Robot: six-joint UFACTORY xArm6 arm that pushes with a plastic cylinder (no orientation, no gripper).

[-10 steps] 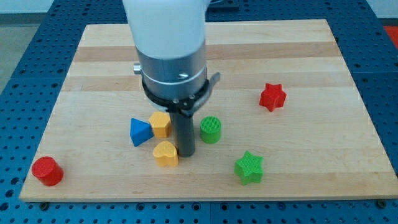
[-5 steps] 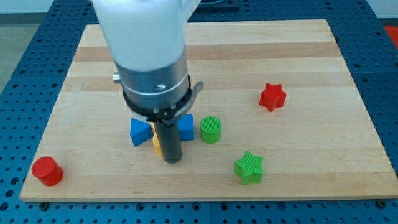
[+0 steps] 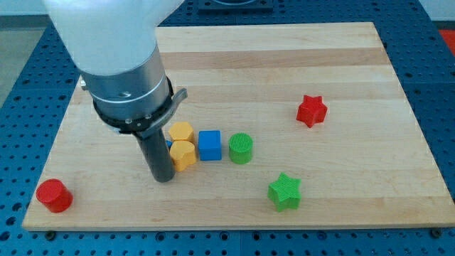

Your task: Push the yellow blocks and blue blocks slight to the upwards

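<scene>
my tip (image 3: pixel 164 178) is set on the desk (image 3: pixel 341 64), no gripper fitted, just left of the two yellow blocks (image 3: pixel 182 144) and blue cube (image 3: pixel 210 145). it should be brought below them and pushed upward gently.

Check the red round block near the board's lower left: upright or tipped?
Upright: the red round block shows its flat round top facing up, standing alone on the board.
</scene>
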